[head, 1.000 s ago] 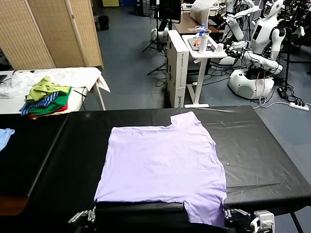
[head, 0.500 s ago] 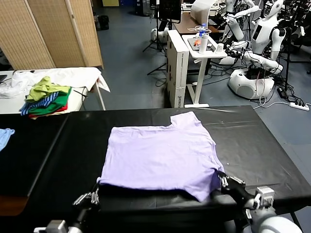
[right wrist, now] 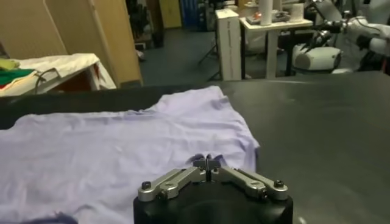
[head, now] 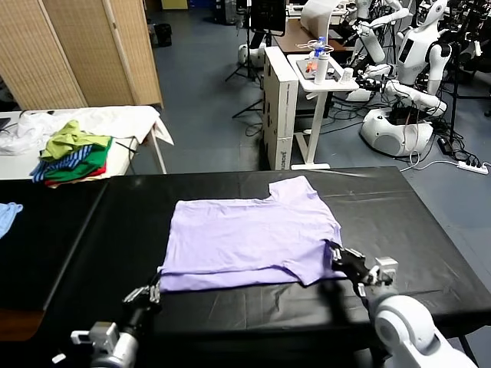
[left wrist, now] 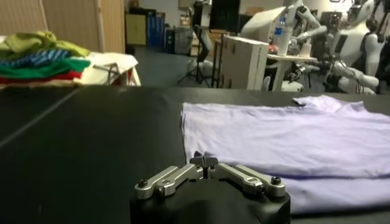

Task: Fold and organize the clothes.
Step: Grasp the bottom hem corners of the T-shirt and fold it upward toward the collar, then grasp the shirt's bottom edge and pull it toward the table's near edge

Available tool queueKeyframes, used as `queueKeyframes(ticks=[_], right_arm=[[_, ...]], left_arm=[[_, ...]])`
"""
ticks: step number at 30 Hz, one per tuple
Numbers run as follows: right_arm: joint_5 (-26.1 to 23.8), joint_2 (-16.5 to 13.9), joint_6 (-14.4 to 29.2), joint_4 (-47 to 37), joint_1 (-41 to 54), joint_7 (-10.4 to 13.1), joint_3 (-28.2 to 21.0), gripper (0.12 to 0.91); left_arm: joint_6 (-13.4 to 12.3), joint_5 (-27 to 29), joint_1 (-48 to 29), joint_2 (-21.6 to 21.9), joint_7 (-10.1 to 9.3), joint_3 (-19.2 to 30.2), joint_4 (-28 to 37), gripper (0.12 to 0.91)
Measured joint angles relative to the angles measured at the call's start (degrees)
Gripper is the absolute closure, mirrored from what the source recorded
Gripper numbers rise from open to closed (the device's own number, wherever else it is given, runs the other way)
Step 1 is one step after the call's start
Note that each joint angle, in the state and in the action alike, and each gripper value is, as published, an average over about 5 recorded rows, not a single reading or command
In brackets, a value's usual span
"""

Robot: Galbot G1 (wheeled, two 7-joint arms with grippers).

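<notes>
Left gripper [head: 156, 285] pinches the near-left corner of the lavender T-shirt [head: 245, 238], which lies on the black bench [head: 92, 230] with its near edge doubled over. Right gripper [head: 334, 253] is clamped on the shirt's near-right corner.

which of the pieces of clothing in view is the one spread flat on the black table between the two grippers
The pale lavender short-sleeved T-shirt. The pile of green, yellow and striped garments sits on the white side table, and the light blue cloth lies at the far left edge.
</notes>
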Motion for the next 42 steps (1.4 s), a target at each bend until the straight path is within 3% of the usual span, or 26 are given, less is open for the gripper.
queueKeyframes(ticks=[14, 17, 22, 26, 29, 31, 34, 38, 42], right_arm=[[0.25, 1.05, -1.63, -0.32, 0.10, 0.66, 0.63, 0.868], [1.00, 0.64, -3.36, 0.73, -0.71, -0.28, 1.42, 0.762], [1.65, -1.00, -6.11, 4.26, -3.71, -1.49, 4.17, 0.469], [1.47, -2.34, -6.59, 7.20, -7.15, -2.28, 7.29, 0.238], [1.21, -3.18, -6.41, 8.29, -9.80, -3.25, 9.72, 0.140], [1.10, -3.61, -6.21, 8.51, -11.34, -3.80, 11.14, 0.125], [1.01, -3.89, -5.89, 8.59, -13.14, -4.26, 12.79, 0.151], [0.69, -3.90, -5.53, 8.65, -14.95, -4.67, 13.92, 0.248], [0.53, -3.68, -5.45, 8.97, -16.50, -4.90, 14.53, 0.330]], left_arm=[[0.11, -0.39, -4.75, 3.53, -0.01, 0.99, 3.69, 0.884], [0.42, -0.41, -5.29, 3.54, -0.08, 1.39, 3.86, 0.884], [1.20, -0.38, -5.31, 3.03, -0.17, 1.56, 3.95, 0.842], [1.73, 0.12, -4.12, 2.09, -0.12, 0.92, 3.07, 0.635], [2.14, 1.16, -2.73, 1.02, 0.17, 0.40, 1.96, 0.445], [2.35, 1.67, -1.47, 0.10, 0.27, 0.27, 1.22, 0.312], [2.50, 1.81, 0.37, -1.28, 0.27, 0.33, 0.53, 0.172], [2.66, 1.68, 1.44, -2.52, 0.28, 0.41, 0.24, 0.128], [2.71, 1.60, 1.69, -3.12, 0.27, 0.43, 0.65, 0.167]])
